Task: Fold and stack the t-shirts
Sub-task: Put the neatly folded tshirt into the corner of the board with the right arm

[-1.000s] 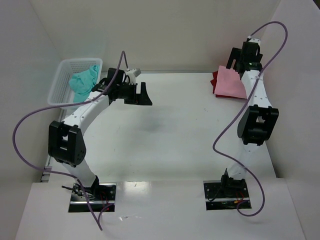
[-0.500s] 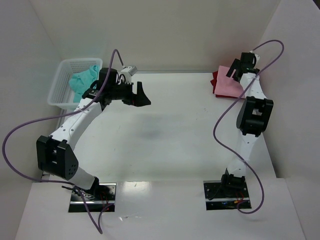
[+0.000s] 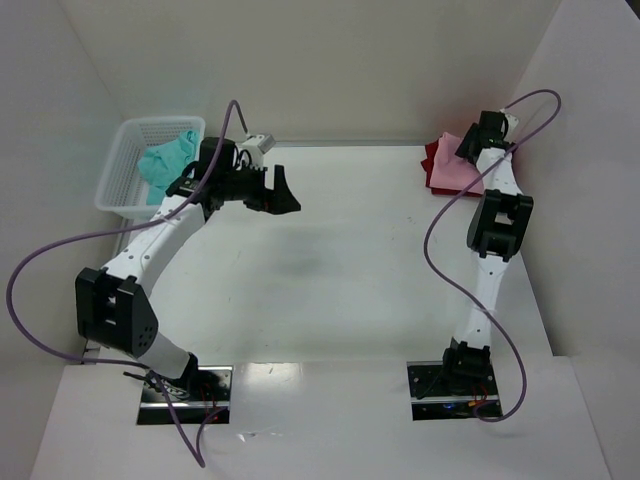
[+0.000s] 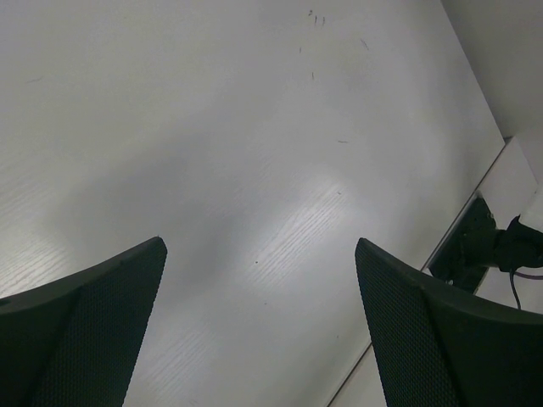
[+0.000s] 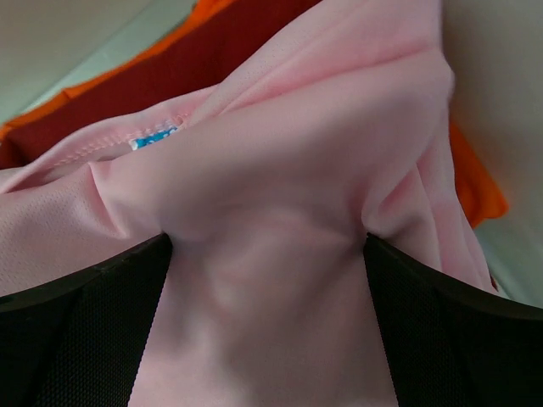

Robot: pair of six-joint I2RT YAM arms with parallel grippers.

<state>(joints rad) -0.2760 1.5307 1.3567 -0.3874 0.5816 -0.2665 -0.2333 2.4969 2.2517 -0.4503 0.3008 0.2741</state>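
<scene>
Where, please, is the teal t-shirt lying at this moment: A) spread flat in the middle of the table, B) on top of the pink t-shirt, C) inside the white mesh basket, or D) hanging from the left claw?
C: the teal t-shirt lies bunched inside the white mesh basket at the table's far left corner.

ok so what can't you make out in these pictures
- Red shirt: top view, mostly covered by the pink shirt; its fold is hidden.
- Teal shirt: top view, bunched in the basket, too small to read its shape.
- Edges of the pink shirt: right wrist view, cut off by the frame, blurred up close.
- Left wrist view shows no shirts, only table.
</scene>
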